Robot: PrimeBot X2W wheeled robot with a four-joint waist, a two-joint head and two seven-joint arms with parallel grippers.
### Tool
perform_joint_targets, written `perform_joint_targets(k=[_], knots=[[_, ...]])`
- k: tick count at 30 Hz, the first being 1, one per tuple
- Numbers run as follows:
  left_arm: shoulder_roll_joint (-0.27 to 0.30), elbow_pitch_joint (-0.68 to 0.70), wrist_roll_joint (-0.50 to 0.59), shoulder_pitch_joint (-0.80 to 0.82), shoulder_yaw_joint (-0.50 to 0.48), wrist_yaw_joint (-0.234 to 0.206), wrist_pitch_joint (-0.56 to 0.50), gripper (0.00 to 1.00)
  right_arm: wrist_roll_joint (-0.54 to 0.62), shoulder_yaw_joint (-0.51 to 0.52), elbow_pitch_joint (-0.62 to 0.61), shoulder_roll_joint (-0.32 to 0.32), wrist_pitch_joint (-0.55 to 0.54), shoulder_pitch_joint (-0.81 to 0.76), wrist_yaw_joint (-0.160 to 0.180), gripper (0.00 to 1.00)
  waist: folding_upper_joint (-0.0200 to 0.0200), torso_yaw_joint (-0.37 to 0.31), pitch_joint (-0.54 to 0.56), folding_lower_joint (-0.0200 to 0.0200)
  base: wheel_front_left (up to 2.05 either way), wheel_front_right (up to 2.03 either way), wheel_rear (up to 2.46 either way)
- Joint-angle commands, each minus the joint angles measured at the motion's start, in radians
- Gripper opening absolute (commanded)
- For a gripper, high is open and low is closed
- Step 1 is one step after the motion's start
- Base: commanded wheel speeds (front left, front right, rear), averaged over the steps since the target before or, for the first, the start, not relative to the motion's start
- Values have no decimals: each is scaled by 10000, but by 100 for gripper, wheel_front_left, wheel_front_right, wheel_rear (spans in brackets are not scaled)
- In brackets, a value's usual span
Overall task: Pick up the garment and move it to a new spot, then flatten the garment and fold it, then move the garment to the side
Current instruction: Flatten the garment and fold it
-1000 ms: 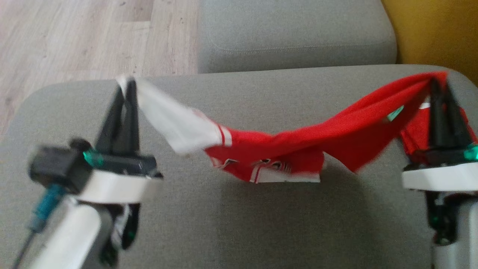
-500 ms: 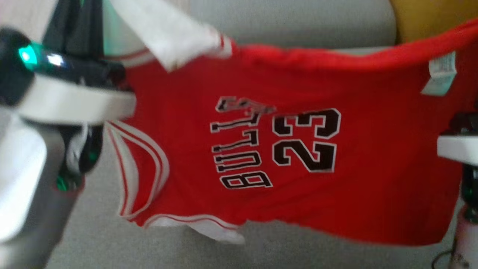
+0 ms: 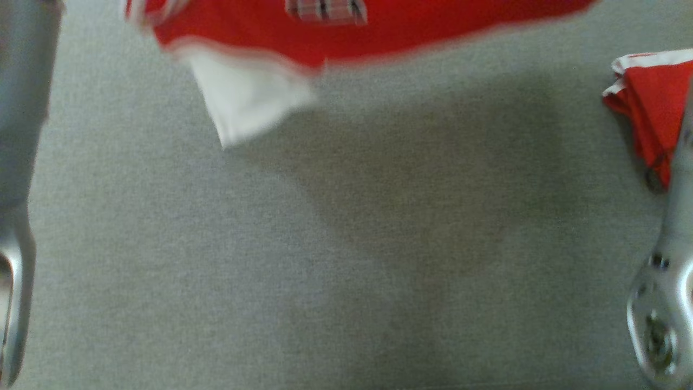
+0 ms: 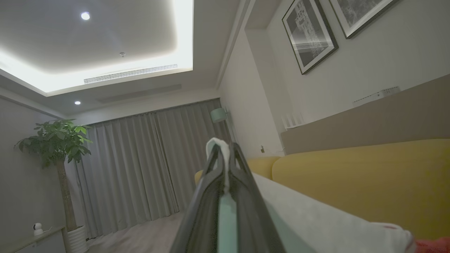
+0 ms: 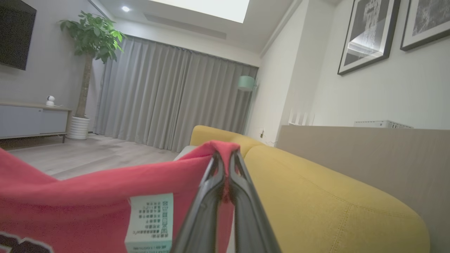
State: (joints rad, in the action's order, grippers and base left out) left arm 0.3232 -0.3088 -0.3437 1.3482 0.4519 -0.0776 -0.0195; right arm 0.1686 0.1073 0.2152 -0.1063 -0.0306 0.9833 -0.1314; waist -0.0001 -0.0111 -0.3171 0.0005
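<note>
Overhead, the garment (image 3: 346, 27) hung across the top edge of the head view, a blurred band of red with dark lettering, above a grey cushion (image 3: 325, 244) that carried a soft shadow beneath it. A white panel (image 3: 243, 97) of the cloth drooped lower than the red part. At the right edge a red bunch (image 3: 647, 103) with a white rim sagged beside the pale right forearm (image 3: 666, 303), and the pale left forearm (image 3: 16, 135) ran down the left edge. Whether any cloth touched the cushion could not be told through the blur.

In the left wrist view, the left end effector (image 4: 225, 149) pointed up and away, its two dark fingers pressed together on a fold of white fabric that poked out above the tips. From there the white cloth ran down to the lower right corner, where a sliver of red showed. Behind it were a yellow sofa (image 4: 351, 182), grey curtains (image 4: 140, 165) and a potted plant (image 4: 56, 140).

In the right wrist view, the right end effector (image 5: 224, 156) was likewise clamped shut on the garment, with red fabric humped over its fingertips. The red cloth spread away to the left and down, slack, with a pale care label (image 5: 149, 221) just left of the fingers.
</note>
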Motion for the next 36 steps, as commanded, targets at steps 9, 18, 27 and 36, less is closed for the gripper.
perform_joint_targets(k=[9,18,27,36], knots=[[-666,-2395,145,1893,-215,88,1743,0,2234,559,3004,457,1206,2592,7,0,1,421,-779,-5,0,0,0],[-1216,-2845,-600,143,-201,580,2590,0,2751,705,5312,556,2463,2140,7,0,1,692,-2139,-5,0,0,0],[-837,-1572,-1289,-2830,-1155,487,2803,0,1449,277,5864,559,2903,975,7,0,1,476,-2487,-5,0,0,0],[-782,1083,-1107,-6380,-2155,396,2810,0,-399,-362,4008,560,2921,-1580,7,0,1,471,-1540,-5,0,0,0]])
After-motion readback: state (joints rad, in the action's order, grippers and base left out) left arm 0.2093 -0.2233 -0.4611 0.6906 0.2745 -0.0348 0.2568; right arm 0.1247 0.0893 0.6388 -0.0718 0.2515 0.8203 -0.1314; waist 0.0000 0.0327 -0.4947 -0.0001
